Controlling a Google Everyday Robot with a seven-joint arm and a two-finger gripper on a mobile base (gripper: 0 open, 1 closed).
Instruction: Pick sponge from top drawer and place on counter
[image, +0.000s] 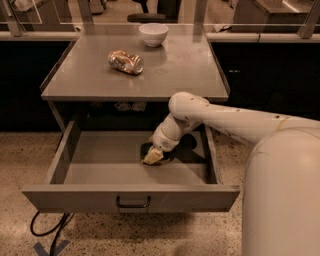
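Note:
The top drawer (75, 196) is pulled fully open below the counter (175, 70). My gripper (156, 150) reaches down into the drawer's right middle part. It is shut on the sponge (151, 158), whose dark green side shows behind the gripper's tip, just above the drawer floor. A dark shadow lies under it. The sponge's green face is partly hidden. My white arm (225, 117) comes in from the right, passing under the counter's front edge.
A crushed gold-brown can (125, 61) lies on the counter's left middle. A white bowl (153, 34) stands at its back edge. A pale ledge with glass panes (260, 36) runs behind. Black cables (47, 232) lie on the speckled floor at the drawer's lower left.

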